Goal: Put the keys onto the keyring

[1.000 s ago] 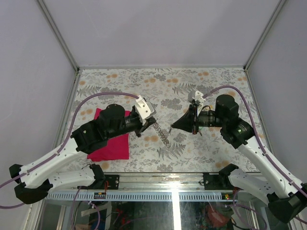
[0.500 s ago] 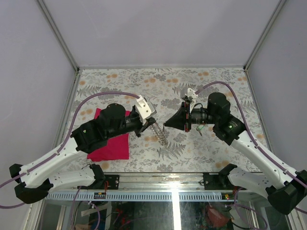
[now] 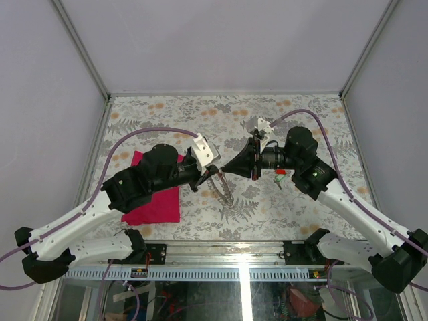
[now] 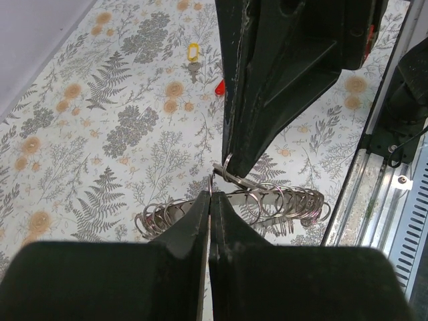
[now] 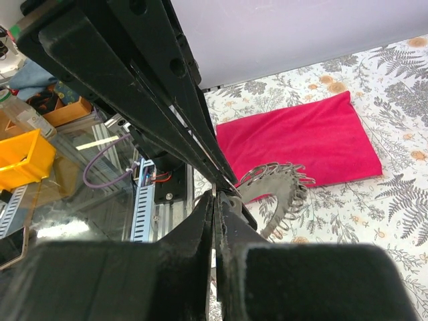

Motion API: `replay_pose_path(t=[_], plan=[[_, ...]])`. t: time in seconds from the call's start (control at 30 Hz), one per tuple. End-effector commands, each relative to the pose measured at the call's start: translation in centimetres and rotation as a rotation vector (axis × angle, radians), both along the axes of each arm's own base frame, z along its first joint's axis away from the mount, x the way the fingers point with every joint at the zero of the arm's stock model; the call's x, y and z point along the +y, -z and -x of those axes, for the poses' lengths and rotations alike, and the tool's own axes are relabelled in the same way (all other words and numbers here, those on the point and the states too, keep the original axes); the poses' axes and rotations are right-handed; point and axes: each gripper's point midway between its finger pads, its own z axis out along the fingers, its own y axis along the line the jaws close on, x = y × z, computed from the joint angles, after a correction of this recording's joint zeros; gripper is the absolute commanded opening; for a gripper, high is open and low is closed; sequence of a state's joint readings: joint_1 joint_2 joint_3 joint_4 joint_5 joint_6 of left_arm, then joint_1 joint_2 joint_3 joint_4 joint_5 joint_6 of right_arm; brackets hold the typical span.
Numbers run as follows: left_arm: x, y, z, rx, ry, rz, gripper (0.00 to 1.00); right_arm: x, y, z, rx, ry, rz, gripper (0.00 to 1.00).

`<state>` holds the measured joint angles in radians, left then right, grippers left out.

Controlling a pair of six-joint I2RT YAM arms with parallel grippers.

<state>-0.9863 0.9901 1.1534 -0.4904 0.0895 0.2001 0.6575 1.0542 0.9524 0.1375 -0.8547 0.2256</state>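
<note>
The keyring is a silver strip strung with many wire rings, and it hangs curved over the table between the two grippers. It also shows in the left wrist view as keyring and in the right wrist view as keyring. My left gripper is shut on one thin ring at its upper end. My right gripper is shut tip to tip against it, pinching a small silver ring; whether that ring carries a key is hidden. A yellow key and a red key lie on the table. The red key and a green key lie under the right arm.
A magenta cloth lies under the left arm and shows behind the keyring as cloth. The floral table ends at a metal rail near the arm bases. Grey walls close the other three sides.
My right gripper has swung left from just right of the keyring until its tip meets the left gripper's tip. The keyring still hangs from the left gripper.
</note>
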Motion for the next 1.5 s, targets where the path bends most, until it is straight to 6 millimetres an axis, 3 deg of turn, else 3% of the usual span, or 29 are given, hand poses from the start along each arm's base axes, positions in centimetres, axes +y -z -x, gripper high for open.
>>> replay_pose_path(t=[0.0, 0.57, 1.07, 1.47], plan=[[-0.4, -2.5, 0.0, -0.043, 0.016, 0.063, 0.0, 0.8, -3.1, 0.0, -0.068, -0.012, -0.066, 0.0], [0.0, -2.7, 0.1, -0.054, 0.015, 0.07, 0.0, 0.9, -1.2, -1.8, -0.022, 0.083, 0.011, 0.0], [0.3, -3.0, 0.1, -0.063, 0.005, 0.075, 0.0, 1.0, 0.2, -1.2, 0.034, 0.054, 0.046, 0.0], [0.6, -3.8, 0.7, -0.083, 0.024, 0.118, 0.0, 1.4, 0.2, -0.5, 0.09, 0.005, 0.022, 0.0]])
